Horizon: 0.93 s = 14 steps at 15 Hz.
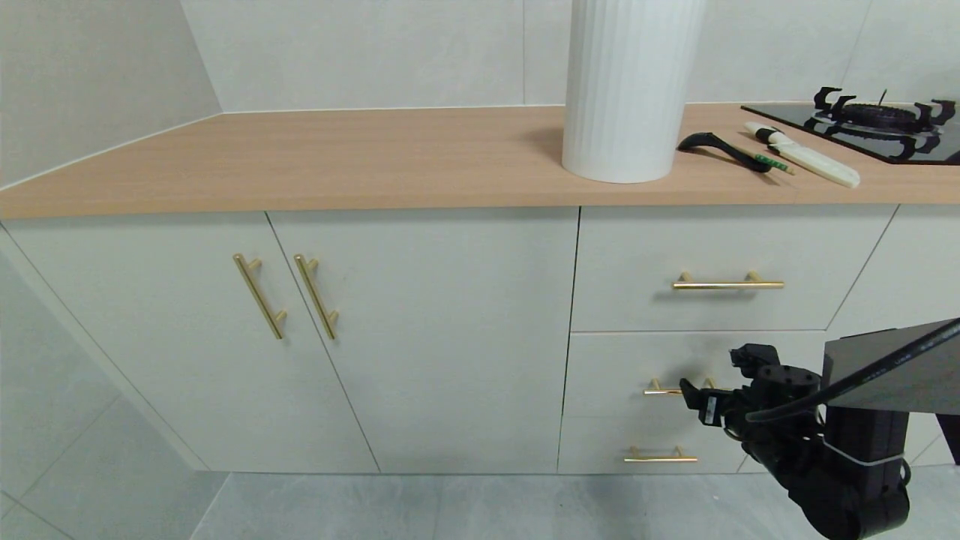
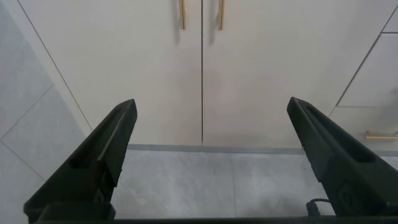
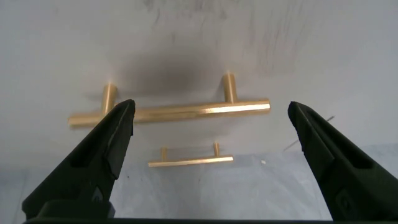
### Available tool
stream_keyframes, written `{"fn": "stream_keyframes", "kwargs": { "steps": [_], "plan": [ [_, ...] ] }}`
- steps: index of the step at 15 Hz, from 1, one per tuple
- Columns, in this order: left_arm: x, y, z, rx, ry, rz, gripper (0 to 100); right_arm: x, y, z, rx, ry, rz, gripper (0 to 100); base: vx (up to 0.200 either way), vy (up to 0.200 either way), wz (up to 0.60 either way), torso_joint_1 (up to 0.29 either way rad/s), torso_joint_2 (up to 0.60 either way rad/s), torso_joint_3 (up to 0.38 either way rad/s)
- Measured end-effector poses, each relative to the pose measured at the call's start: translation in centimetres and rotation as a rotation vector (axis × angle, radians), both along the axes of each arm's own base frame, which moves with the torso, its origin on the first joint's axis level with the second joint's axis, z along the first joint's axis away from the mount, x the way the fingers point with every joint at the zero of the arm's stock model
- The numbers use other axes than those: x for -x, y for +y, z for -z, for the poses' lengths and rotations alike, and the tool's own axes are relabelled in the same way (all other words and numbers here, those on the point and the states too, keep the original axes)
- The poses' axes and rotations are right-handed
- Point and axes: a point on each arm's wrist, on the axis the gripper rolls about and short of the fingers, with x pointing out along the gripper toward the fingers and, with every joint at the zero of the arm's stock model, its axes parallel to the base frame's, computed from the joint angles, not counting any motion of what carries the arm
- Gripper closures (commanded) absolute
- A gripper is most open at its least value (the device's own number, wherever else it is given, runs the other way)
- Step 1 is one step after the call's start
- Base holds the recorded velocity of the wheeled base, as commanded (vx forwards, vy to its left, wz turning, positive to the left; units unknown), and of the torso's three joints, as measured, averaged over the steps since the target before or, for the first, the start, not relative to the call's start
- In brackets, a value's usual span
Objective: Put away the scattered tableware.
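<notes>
Now: right gripper (image 3: 211, 109), jaws spread, faces the middle drawer handle (image 1: 660, 390); a misaligned close could slip off the bar. Left gripper (image 2: 211, 109) likewise spread.

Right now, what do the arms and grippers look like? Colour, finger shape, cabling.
The left gripper and right gripper each have two matte black wedge fingers tapering to the tips. The right arm is black and blocky, a black cable running along it.
</notes>
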Motion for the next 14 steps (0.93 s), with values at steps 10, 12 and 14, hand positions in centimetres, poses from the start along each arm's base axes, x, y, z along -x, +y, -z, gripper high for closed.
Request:
{"fn": "stream_keyframes", "kwargs": {
  "steps": [10, 12, 14],
  "plan": [
    [0.0, 0.0, 0.0, 0.0, 0.0, 0.0, 0, -0.4, 0.0, 2.2, 0.003, 0.04, -0.003, 0, 0.0, 0.0, 0.0, 0.0, 0.0, 0.0],
    [0.0, 0.0, 0.0, 0.0, 0.0, 0.0, 0, -0.2, 0.0, 2.5, 0.006, 0.05, -0.005, 0, 0.0, 0.0, 0.0, 0.0, 0.0, 0.0],
    [0.0, 0.0, 0.0, 0.0, 0.0, 0.0, 0, 0.0, -0.1, 2.6, 0.008, 0.061, -0.006, 0, 0.0, 0.0, 0.0, 0.0, 0.0, 0.0]
  ]
}}
